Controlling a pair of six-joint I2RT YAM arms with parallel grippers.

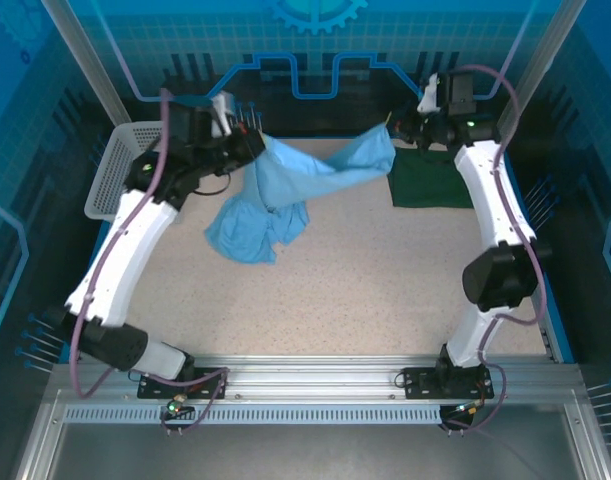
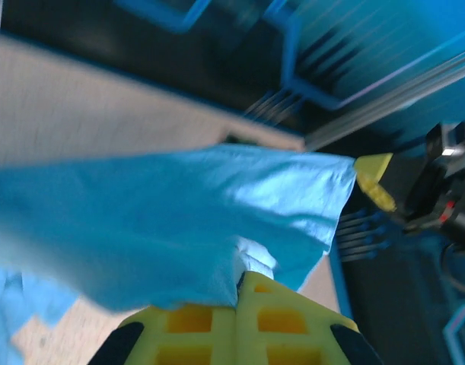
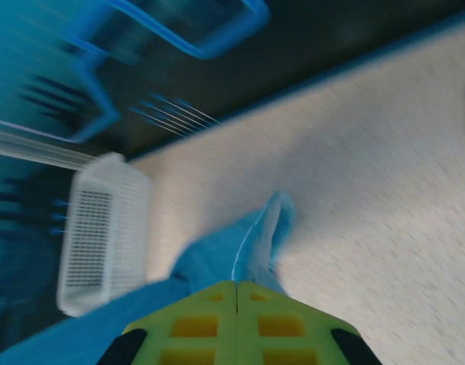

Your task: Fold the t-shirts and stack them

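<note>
Sky-blue t-shirt (image 1: 285,190) hangs between left hand (image 1: 253,142) and right hand (image 1: 393,128), both pinched shut on it; pull taut and level before laying it on the worktop (image 1: 365,280).

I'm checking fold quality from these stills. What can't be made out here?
Top view: the light blue t-shirt hangs bunched between the left gripper and right gripper; folds hide its lettering and collar.
Top view: the right arm overlaps the dark green t-shirt, so its fold is unclear.
Right wrist view: motion blur smears the white mesh basket.
Left wrist view: cloth drapes over the yellow fingers, hiding which part is pinched.
</note>
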